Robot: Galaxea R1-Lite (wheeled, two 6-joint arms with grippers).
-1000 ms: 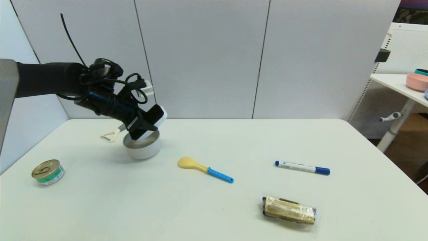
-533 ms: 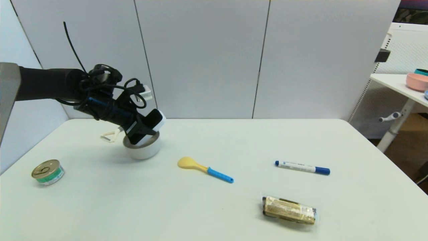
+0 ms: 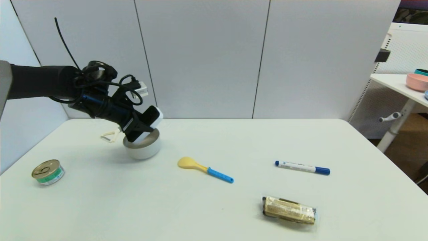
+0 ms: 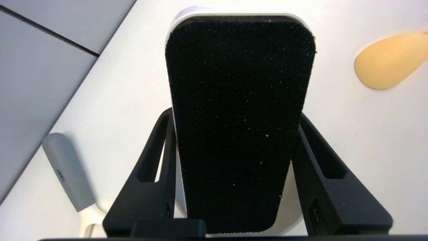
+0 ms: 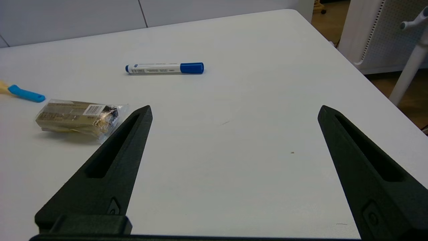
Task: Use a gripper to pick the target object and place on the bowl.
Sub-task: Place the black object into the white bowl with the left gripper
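Note:
My left gripper (image 3: 142, 127) is shut on the target object (image 3: 151, 118), a flat block with a black felt top on a white base. It holds the block tilted, lower end just above the off-white bowl (image 3: 142, 149) at the table's back left. In the left wrist view the block (image 4: 239, 117) fills the middle, and a black finger (image 4: 157, 160) presses on each long side. My right gripper (image 5: 234, 112) is open and empty, low over bare table at the right, and is out of the head view.
A yellow spoon with a blue handle (image 3: 204, 169), a blue marker (image 3: 302, 167) and a wrapped brown snack bar (image 3: 289, 210) lie on the table. A tin can (image 3: 47, 172) is front left. A white peeler (image 3: 110, 135) lies left of the bowl. A pink bowl (image 3: 417, 81) is on the side table.
My left arm dipped toward the bowl, then shifted a little left and up, with the block still in its grip. Nothing else moved.

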